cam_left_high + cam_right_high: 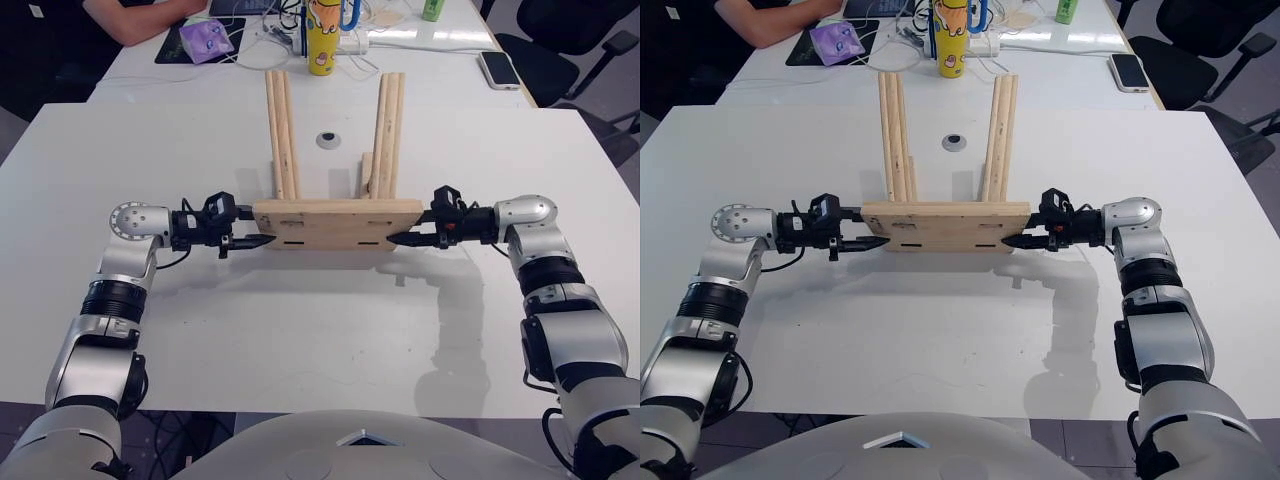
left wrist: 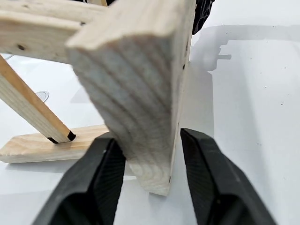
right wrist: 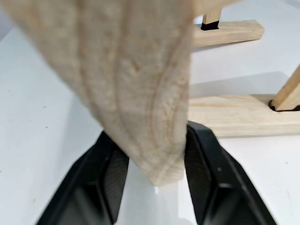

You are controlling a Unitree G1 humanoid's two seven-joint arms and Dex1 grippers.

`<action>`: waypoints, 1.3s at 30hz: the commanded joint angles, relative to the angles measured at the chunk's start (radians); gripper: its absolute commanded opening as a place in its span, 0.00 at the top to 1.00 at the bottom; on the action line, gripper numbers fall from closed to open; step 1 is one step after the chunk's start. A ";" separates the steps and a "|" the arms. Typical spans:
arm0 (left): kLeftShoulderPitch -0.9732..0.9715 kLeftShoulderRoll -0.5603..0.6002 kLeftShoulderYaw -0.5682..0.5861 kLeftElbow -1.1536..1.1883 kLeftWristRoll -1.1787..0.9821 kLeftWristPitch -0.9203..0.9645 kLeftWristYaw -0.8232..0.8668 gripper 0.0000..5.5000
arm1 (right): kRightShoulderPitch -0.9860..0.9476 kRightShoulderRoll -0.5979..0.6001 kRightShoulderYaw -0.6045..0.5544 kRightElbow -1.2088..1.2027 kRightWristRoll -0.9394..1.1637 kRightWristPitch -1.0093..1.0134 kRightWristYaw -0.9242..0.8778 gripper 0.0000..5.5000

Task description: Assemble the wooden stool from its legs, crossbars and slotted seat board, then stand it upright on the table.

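Both forearms point inward, low over the table [image 1: 300, 340]. The left gripper [image 1: 258, 241] and right gripper [image 1: 398, 239] each pinch one end of the seat board [image 1: 337, 223] between their fingers.

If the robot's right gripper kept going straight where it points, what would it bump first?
The seat board: its end sits between the fingers of the right gripper.

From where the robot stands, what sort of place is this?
Probably an office or lab workroom: the wooden stool lies on a white table, a second desk behind holds a phone and a yellow cup, and black office chairs stand at the far right.
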 commanded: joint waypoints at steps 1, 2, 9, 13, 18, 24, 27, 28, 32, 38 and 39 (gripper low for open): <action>0.117 0.039 0.012 -0.217 -0.065 0.079 -0.024 0.72 | 0.071 -0.022 -0.031 -0.171 0.077 0.088 0.052 0.71; 0.162 0.058 0.019 -0.299 -0.086 0.116 -0.023 0.73 | 0.118 -0.035 -0.032 -0.255 0.099 0.129 0.063 0.71; 0.505 0.252 0.162 -0.907 -0.309 0.489 0.043 0.75 | 0.561 -0.243 -0.117 -1.114 0.413 0.689 0.000 0.71; 0.525 0.384 0.293 -1.050 -0.589 0.786 0.059 0.75 | 0.486 -0.402 -0.211 -1.309 0.740 1.071 -0.014 0.71; 0.383 0.571 0.386 -0.991 -1.005 1.127 0.048 0.76 | 0.158 -0.589 -0.178 -1.230 0.993 1.404 0.077 0.72; 0.100 0.711 0.295 -0.766 -1.370 1.443 0.064 0.76 | -0.159 -0.683 -0.031 -1.072 1.190 1.758 0.079 0.75; -0.039 0.701 0.232 -0.619 -1.399 1.586 0.073 0.76 | -0.273 -0.726 0.148 -0.957 1.275 1.806 0.078 0.76; -0.085 0.686 0.211 -0.563 -1.399 1.630 0.087 0.76 | -0.306 -0.737 0.217 -0.918 1.297 1.806 0.078 0.76; -0.182 0.604 0.152 -0.439 -1.328 1.727 0.124 0.76 | -0.305 -0.772 0.411 -0.839 1.330 1.806 0.078 0.76; -0.196 0.444 0.141 -0.280 -1.177 1.711 0.207 0.69 | -0.112 -0.777 0.425 -0.811 1.335 1.806 0.046 0.76; -0.191 0.431 0.158 -0.250 -1.159 1.709 0.215 0.66 | -0.100 -0.749 0.394 -0.774 1.323 1.805 0.029 0.76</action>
